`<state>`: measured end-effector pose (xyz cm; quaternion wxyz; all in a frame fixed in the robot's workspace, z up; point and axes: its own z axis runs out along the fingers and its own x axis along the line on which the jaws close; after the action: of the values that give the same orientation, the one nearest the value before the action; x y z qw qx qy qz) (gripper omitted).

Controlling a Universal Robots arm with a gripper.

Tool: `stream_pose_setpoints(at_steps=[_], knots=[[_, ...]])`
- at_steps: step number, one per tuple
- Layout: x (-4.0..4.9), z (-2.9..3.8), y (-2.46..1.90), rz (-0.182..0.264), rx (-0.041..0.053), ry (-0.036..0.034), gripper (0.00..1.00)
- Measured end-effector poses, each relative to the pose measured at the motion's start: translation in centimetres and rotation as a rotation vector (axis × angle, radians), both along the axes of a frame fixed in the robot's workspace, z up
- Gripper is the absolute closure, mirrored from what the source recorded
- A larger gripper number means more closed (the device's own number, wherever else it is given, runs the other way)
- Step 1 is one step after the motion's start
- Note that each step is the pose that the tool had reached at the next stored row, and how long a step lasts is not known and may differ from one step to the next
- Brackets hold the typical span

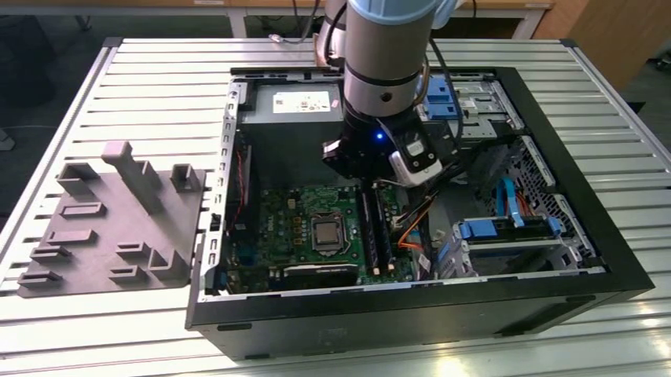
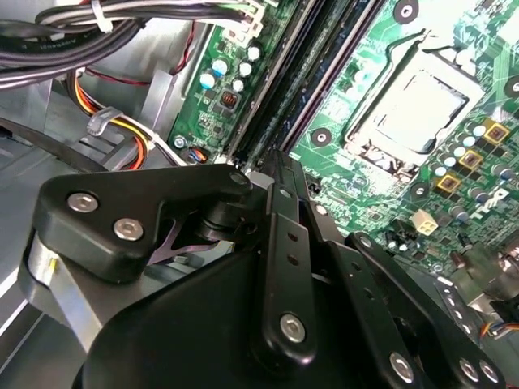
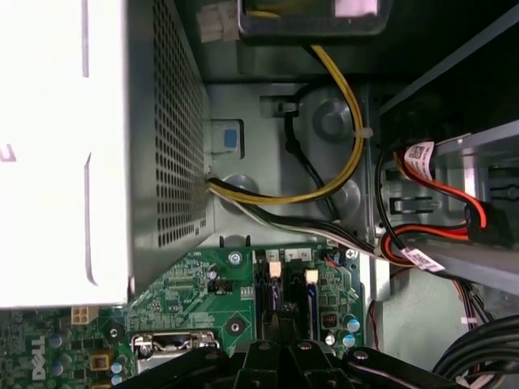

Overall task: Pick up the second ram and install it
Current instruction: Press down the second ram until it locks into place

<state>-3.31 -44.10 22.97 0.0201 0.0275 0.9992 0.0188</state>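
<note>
The open computer case (image 1: 545, 149) lies on the table with the green motherboard (image 1: 283, 224) inside. The second ram (image 1: 369, 229) is a slim dark stick standing along the black memory slots beside the processor socket (image 1: 328, 233). In the second wrist view it runs away from the fingertips as a dark strip (image 2: 320, 57). My gripper (image 1: 369, 188) hangs straight down over the far end of the slots. Its fingers are drawn together in both wrist views (image 2: 276, 162) (image 3: 280, 326), tips at the stick's end. They do not clamp the stick.
The power supply (image 1: 288, 102) sits just behind the gripper. Orange and black cables (image 1: 414, 224) run close on the exterior view's right, beside blue drive brackets (image 1: 504, 232). A grey parts fixture (image 1: 115, 220) lies on the table at the exterior view's left.
</note>
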Motion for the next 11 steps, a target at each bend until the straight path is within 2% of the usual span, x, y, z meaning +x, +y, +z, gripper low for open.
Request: stream_pose_setpoints(at_steps=[3,11], knots=[[0.0,-0.06,0.18,0.0,0.0001,0.0,0.89],[0.0,-0.26,0.25,0.0,0.0001,0.0,0.89]])
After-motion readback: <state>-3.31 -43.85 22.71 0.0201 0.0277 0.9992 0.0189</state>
